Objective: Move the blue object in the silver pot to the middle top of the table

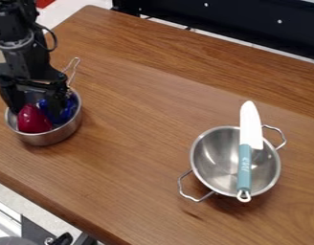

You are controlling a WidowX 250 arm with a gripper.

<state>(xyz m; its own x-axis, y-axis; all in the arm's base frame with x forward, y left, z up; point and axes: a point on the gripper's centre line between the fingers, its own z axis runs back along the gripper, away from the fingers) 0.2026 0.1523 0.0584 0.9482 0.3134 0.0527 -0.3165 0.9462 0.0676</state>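
On the wooden worktop (140, 95), at nine o'clock, the claw (35, 110) is hanging, fingers apart, in the saucepan (50, 139), presumably for grasping the blue object (69, 112).

Oblique view from above the wooden table (140, 129), directed downward toward the dark panel (236, 24) beyond, at close range.

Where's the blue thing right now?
On the left side of the camera view: the blue object is inside the silver pot, next to the red object, with the gripper down at the pot.
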